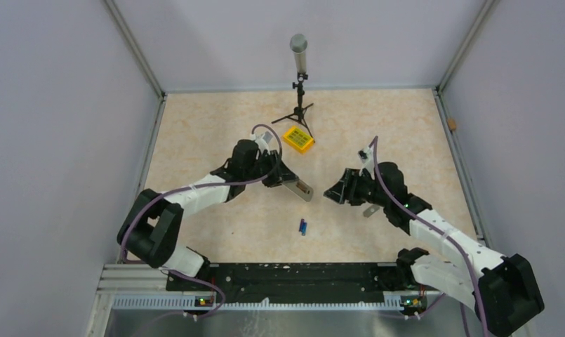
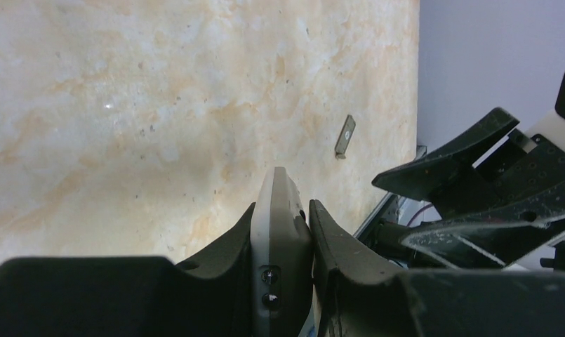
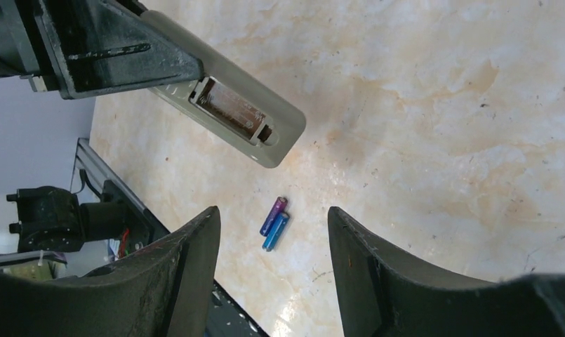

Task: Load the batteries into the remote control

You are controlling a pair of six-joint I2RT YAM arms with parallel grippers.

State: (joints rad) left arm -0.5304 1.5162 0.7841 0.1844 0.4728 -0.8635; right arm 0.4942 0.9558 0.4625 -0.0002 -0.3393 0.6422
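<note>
My left gripper (image 1: 276,172) is shut on the remote control (image 1: 297,188) and holds it edge-on between its fingers (image 2: 227,249), above the table. In the right wrist view the remote control (image 3: 283,130) shows its grey-white back, with the battery compartment (image 3: 229,109) uncovered and no battery in it. Two batteries (image 3: 274,223), blue and purple, lie side by side on the table (image 1: 209,126) below it; from above, the batteries (image 1: 302,227) sit near the front middle. My right gripper (image 3: 273,210) hangs open above them with nothing between its fingers, just right of the remote's free end.
A small grey cover plate (image 1: 369,210) lies on the table under my right arm; the same cover plate (image 2: 344,137) appears in the left wrist view. A yellow box (image 1: 297,139) and a microphone stand (image 1: 300,77) stand at the back middle. Walls enclose three sides.
</note>
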